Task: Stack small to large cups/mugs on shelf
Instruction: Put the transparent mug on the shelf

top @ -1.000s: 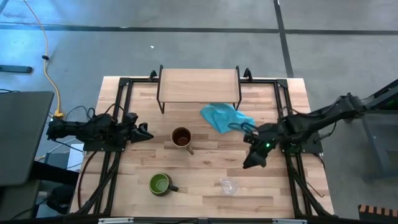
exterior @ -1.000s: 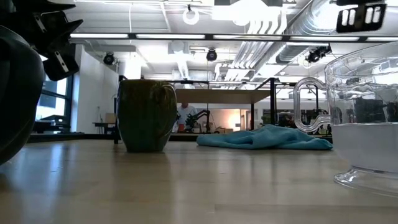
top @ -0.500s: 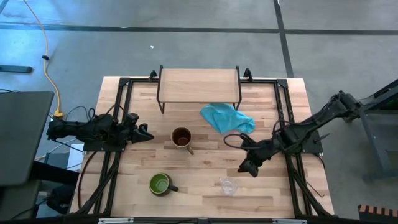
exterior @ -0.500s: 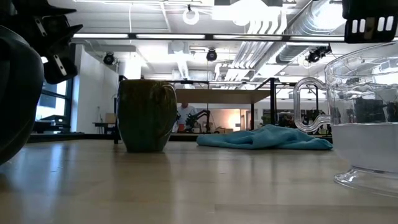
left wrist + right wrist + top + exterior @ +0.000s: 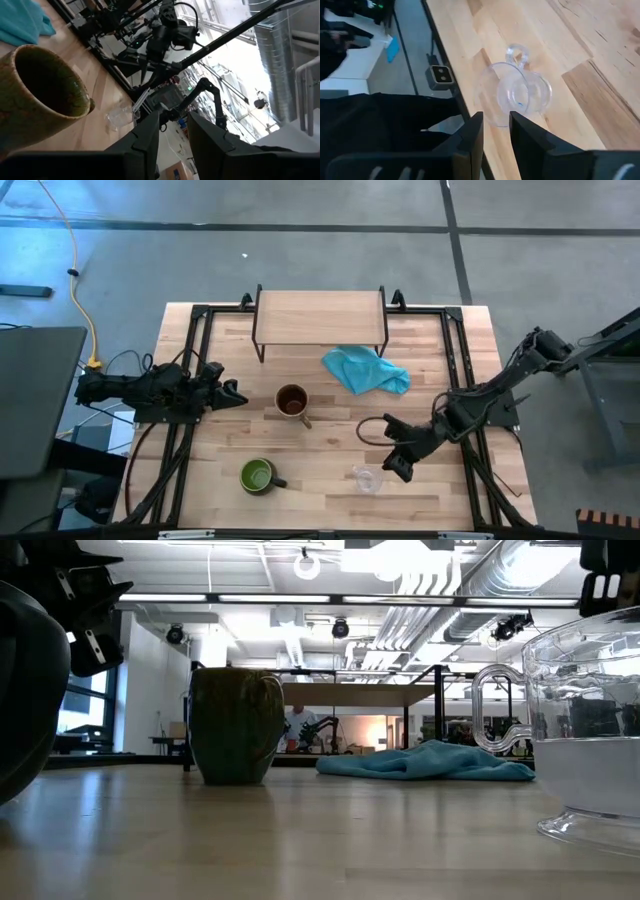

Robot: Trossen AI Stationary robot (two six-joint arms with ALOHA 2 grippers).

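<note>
Right pincer (image 5: 398, 467): just beside the clear glass cup (image 5: 367, 478) at the near part of the counter (image 5: 330, 480), not touching it. In the right wrist view its two dark fingers (image 5: 470, 145) stand a narrow gap apart with nothing between them, and the glass cup (image 5: 516, 95) lies just ahead of the tips.
Left pincer (image 5: 232, 394): at the counter's left edge, well apart from every cup, pointing toward the tan-brown mug (image 5: 292, 401). In the left wrist view its fingers (image 5: 150, 140) are nearly closed and hold nothing.
Clear glass cup: upright near the counter's front edge, right of centre, handle visible in the right wrist view.
Dark mug with green inside (image 5: 258, 476): upright at the front, left of the glass cup and apart from it.
Tan-brown mug: upright mid-counter, handle toward the front; close in the left wrist view (image 5: 37, 95).
Shelf (image 5: 320, 316): at the back of the counter, bare on top.
Blue cloth (image 5: 362, 370): crumpled just in front of the shelf's right end.
</note>
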